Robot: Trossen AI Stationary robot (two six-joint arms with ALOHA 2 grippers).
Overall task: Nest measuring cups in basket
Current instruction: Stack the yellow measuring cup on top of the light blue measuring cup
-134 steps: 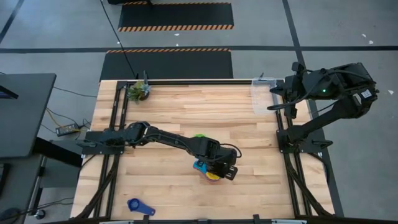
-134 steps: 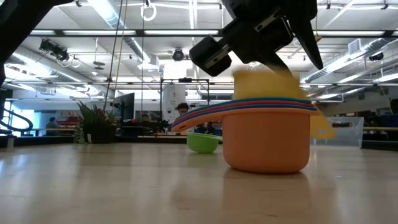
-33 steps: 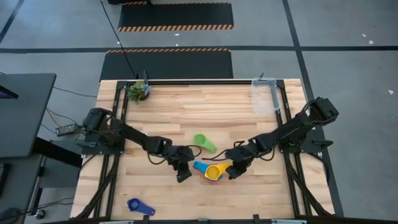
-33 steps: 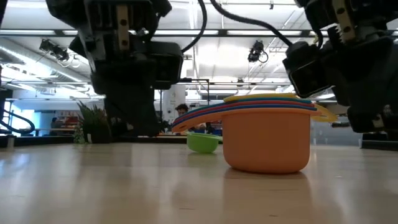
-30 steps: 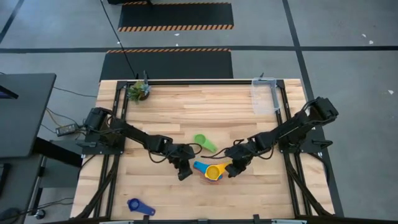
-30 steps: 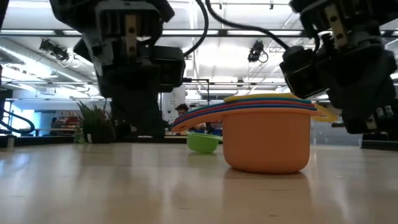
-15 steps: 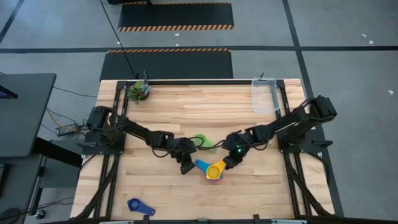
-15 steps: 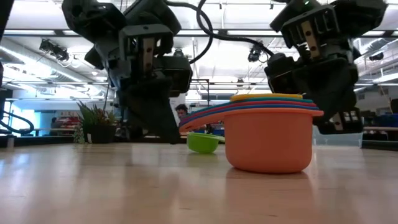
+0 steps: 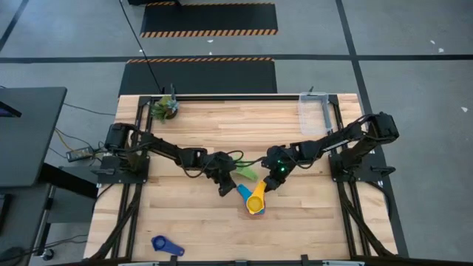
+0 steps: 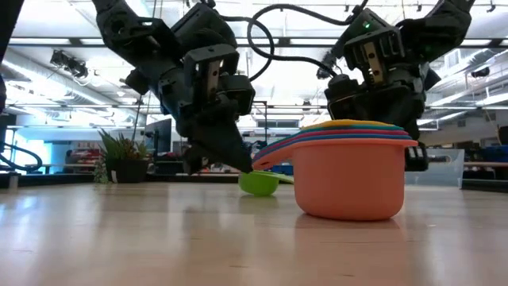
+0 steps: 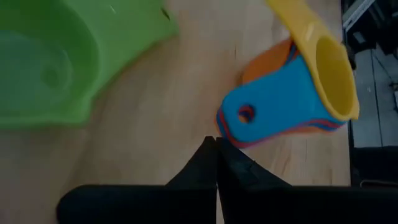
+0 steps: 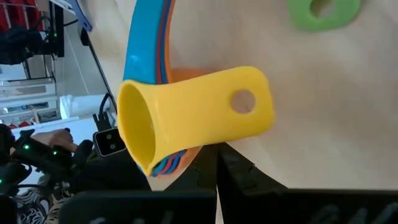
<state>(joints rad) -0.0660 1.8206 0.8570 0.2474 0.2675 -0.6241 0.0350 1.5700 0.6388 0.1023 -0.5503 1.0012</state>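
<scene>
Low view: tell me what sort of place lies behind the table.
Most likely a robotics lab or industrial workshop. The low view shows an open ceiling with exposed ducts and strip lights, and desks with monitors far back; the high view shows hazard-striped floor mats on concrete.

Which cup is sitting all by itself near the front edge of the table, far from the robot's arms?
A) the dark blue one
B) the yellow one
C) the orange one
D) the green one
A: the dark blue cup lies alone near the table's front edge, while the yellow cup tops the stack, the orange cup is its bottom, and the green cup sits between both arms.
</scene>
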